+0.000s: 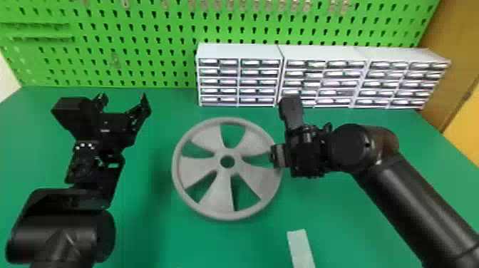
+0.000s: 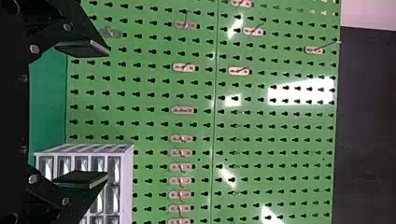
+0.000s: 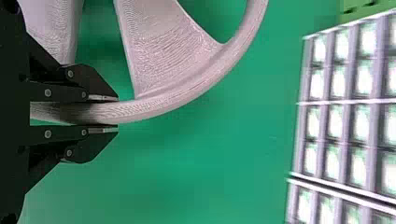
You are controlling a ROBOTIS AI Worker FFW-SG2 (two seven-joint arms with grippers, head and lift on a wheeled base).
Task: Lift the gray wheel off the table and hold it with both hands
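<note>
Gray wheel [image 1: 196,171], its flared spokes finely ridged (almost like fingerprints), is being lifted mid-worktop [image 1: 149,231]. The right gripper's [image 1: 277,156] fingers are clamped on its rounded rim; the left gripper's [image 1: 124,97] fingers are spread apart. Boxy drawer cabinets [image 1: 238,51] stand beyond, before perforated green pegboard [image 1: 135,32].

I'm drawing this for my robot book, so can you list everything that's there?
wheel: one, gray, middle of the table
table: one, green, under the arms
pegboard: one, green, behind the table
hooks: many, pale, on the pegboard
drawer boxes: three, white, table's back right
strip: one, pale, table's near side
panel: one, brown, far right
arms: two, black, left and right
left gripper: one, black, left of the wheel
right gripper: one, black, at the wheel's rim
</note>
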